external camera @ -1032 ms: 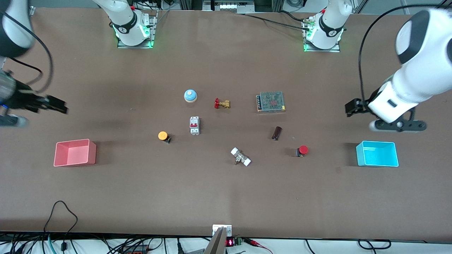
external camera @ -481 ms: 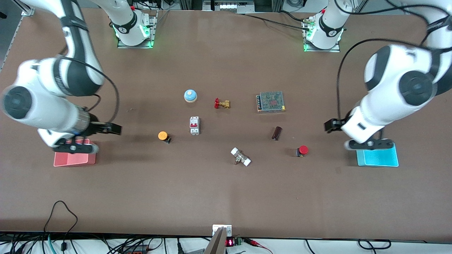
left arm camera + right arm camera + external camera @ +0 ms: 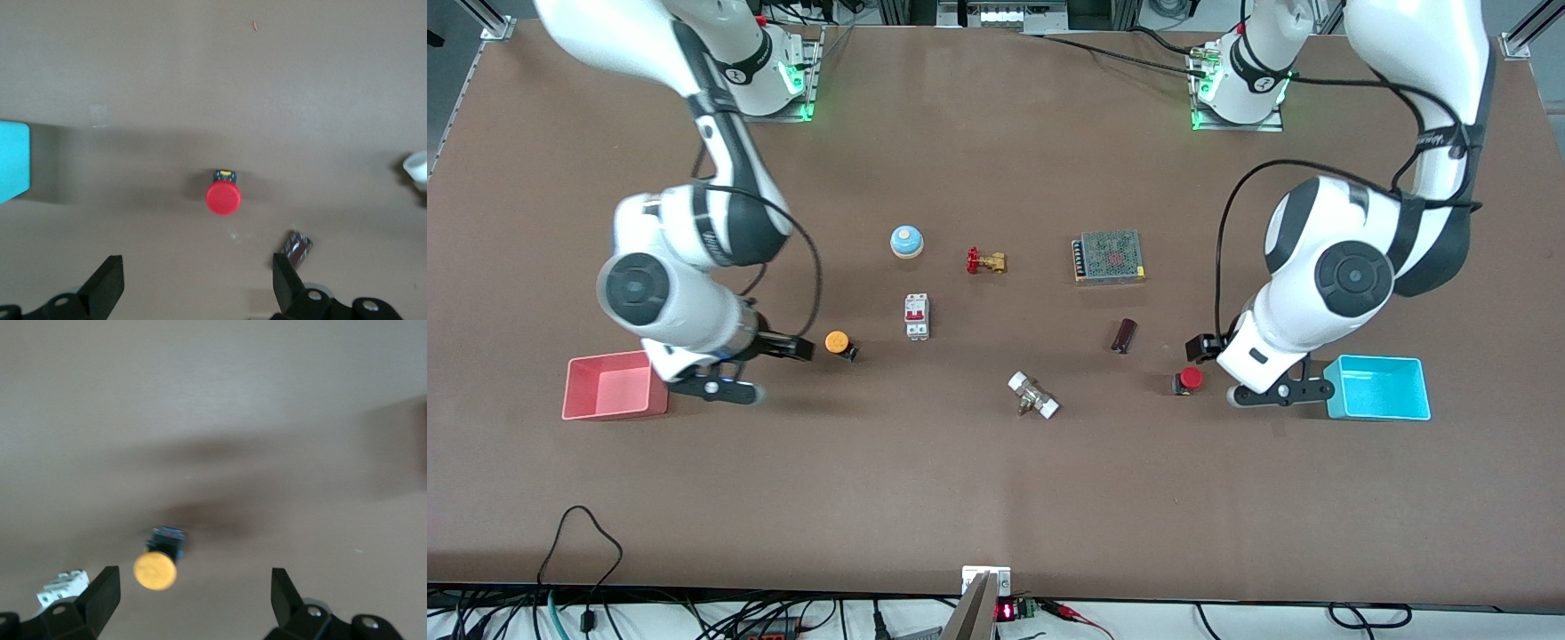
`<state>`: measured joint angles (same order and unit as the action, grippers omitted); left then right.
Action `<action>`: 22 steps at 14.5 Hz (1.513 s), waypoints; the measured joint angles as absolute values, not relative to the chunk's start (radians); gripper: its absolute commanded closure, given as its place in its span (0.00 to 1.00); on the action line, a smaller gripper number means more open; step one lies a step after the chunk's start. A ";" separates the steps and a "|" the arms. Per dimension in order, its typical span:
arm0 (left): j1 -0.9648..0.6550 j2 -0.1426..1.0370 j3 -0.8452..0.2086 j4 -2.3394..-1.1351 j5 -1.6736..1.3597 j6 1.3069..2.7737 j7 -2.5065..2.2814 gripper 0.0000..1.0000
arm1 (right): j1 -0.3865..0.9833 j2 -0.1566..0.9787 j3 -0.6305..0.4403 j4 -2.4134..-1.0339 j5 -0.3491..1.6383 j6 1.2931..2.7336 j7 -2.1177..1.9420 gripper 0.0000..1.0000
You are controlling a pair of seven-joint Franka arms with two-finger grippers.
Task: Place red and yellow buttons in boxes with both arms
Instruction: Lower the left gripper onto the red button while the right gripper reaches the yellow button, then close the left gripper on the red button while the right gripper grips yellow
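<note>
The yellow button (image 3: pixel 837 342) stands upright on the table, toward the right arm's end. My right gripper (image 3: pixel 796 348) hangs open and empty over the table between the pink-red box (image 3: pixel 615 410) and that button. In the right wrist view the button (image 3: pixel 155 569) lies just ahead of the open gripper (image 3: pixel 193 593). The red button (image 3: pixel 1189 379) lies toward the left arm's end, beside the cyan box (image 3: pixel 1378 411). My left gripper (image 3: pixel 1197 347) is open and empty over the table close to it. The left wrist view shows the red button (image 3: pixel 222 197) ahead of the gripper (image 3: pixel 197 283), and the cyan box (image 3: pixel 13 160).
Mid-table stand a blue dome bell (image 3: pixel 906 241), a brass valve (image 3: pixel 985 261), a white circuit breaker (image 3: pixel 917 316), a meshed power supply (image 3: pixel 1109 256), a dark cylinder (image 3: pixel 1124 335) and a white-ended fitting (image 3: pixel 1033 395). The cylinder lies near the red button.
Both arms have swung in from the table's ends toward the middle. The right gripper has come up beside the yellow button, the left gripper beside the red one. No object has moved.
</note>
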<state>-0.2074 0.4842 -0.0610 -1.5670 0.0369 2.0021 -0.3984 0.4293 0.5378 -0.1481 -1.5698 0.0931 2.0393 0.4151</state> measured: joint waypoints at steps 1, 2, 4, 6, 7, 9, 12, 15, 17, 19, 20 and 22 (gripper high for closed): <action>-0.207 0.500 -0.061 -1.570 0.037 2.027 -0.411 0.02 | 0.449 0.555 -0.148 -1.570 0.093 2.059 0.438 0.00; -0.207 0.515 -0.061 -1.576 0.037 2.057 -0.420 0.02 | 0.466 0.573 -0.148 -1.570 0.093 2.078 0.462 0.00; -0.208 0.537 -0.061 -1.597 0.037 2.113 -0.429 0.02 | 0.484 0.606 -0.148 -1.570 0.093 2.110 0.481 0.00; -0.213 0.555 -0.061 -1.620 0.037 2.151 -0.433 0.02 | 0.491 0.639 -0.148 -1.569 0.093 2.124 0.484 0.00; -0.217 0.564 -0.061 -1.628 0.037 2.160 -0.434 0.02 | 0.492 0.655 -0.148 -1.569 0.093 2.128 0.484 0.00; -0.222 0.583 -0.062 -1.633 0.037 2.172 -0.439 0.02 | 0.492 0.679 -0.148 -1.569 0.093 2.132 0.484 0.00; -0.223 0.608 -0.061 -1.643 0.037 2.191 -0.440 0.02 | 0.494 0.697 -0.148 -1.569 0.095 2.134 0.484 0.00; -0.223 0.624 -0.061 -1.666 0.037 2.229 -0.441 0.09 | 0.496 0.706 -0.148 -1.569 0.137 2.134 0.484 0.00; -0.223 0.625 -0.061 -1.680 0.037 2.246 -0.441 0.16 | 0.497 0.715 -0.148 -1.569 0.144 2.134 0.484 0.00; -0.223 0.625 -0.061 -1.682 0.037 2.248 -0.441 0.27 | 0.497 0.723 -0.148 -1.569 0.145 2.134 0.484 0.00; -0.223 0.625 -0.061 -1.682 0.037 2.248 -0.441 0.33 | 0.497 0.726 -0.149 -1.569 0.146 2.134 0.484 0.04; -0.223 0.625 -0.061 -1.682 0.037 2.248 -0.441 0.45 | 0.497 0.728 -0.149 -1.569 0.146 2.132 0.485 0.22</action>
